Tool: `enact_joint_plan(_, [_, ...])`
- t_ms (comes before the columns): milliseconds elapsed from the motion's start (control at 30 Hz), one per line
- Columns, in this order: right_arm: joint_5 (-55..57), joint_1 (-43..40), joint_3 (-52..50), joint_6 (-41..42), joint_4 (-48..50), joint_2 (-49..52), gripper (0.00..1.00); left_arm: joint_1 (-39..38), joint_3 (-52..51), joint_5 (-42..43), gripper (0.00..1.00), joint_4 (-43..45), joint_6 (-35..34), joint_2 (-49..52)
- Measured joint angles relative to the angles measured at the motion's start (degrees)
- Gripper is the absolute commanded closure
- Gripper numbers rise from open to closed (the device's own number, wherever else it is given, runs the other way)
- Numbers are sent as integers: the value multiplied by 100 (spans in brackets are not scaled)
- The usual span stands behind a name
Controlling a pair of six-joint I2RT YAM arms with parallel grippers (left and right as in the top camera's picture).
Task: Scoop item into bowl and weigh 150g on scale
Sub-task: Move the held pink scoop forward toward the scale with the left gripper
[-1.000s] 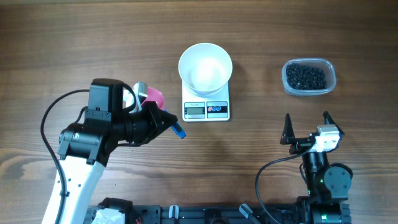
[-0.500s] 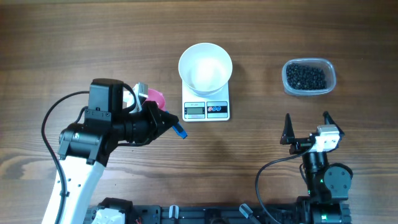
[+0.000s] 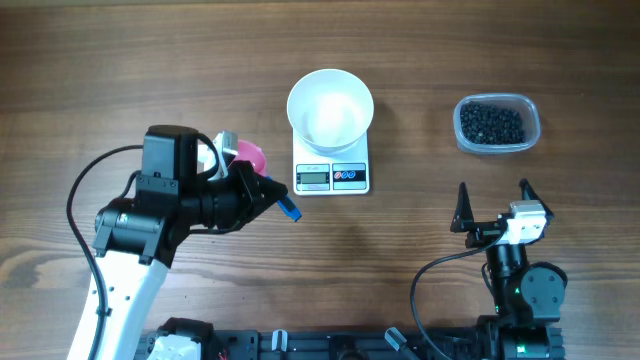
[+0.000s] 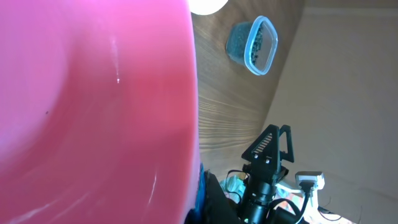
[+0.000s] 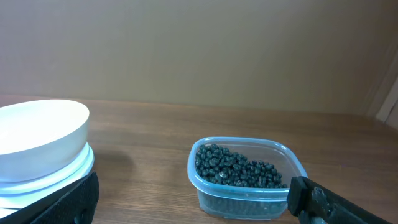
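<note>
Overhead cam is bright, even and sharp, just faint soft shadows around the scale (image 3: 331, 176); the bowl (image 3: 330, 109) on it is almost blown-out white. Left wrist cam is mostly a blurry pink scoop (image 4: 93, 112) way too close, with tiny glints on it. Right wrist cam looks dimmer and warmer, with a soft shadow on the table (image 5: 143, 163) just beside the scale.

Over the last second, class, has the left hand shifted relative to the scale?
No. The left hand stays put, just left of the scale.
</note>
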Motion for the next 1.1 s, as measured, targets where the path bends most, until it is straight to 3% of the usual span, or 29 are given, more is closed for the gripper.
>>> enact_joint_plan(1100, [0,0,0,0,0,0,0,0,0,168,96,682,-188,0])
